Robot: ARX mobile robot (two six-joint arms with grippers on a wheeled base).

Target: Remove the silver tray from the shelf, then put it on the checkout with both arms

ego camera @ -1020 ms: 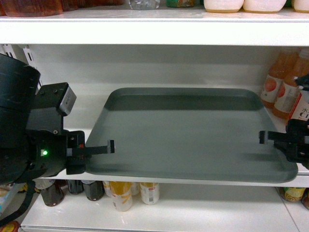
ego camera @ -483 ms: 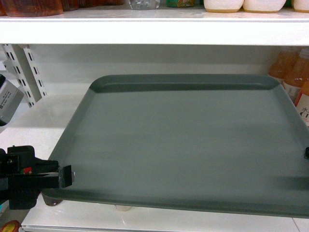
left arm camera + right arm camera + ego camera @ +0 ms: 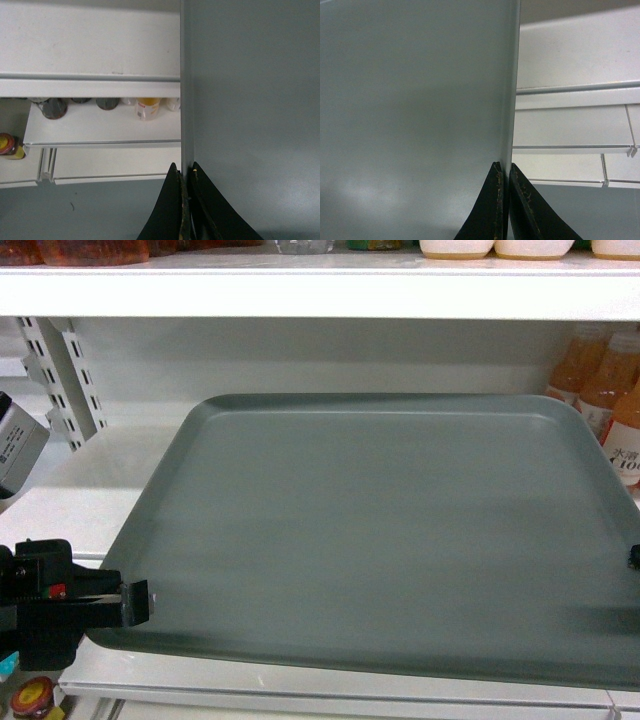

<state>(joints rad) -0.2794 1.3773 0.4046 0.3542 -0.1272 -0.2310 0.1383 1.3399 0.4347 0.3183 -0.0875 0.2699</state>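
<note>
Your left gripper (image 3: pixel 186 172) is pinched onto the left rim of the silver tray (image 3: pixel 380 530), and the right gripper (image 3: pixel 504 172) is clamped on the right rim, so the tray hangs between them in front of the shelf (image 3: pixel 100 490). Only the wrist views show both sets of fingers closed on the rim; in the head view the right gripper is just a speck at the frame edge. The tray's long axis runs left-right, roughly level, with its far edge toward the shelf.
</note>
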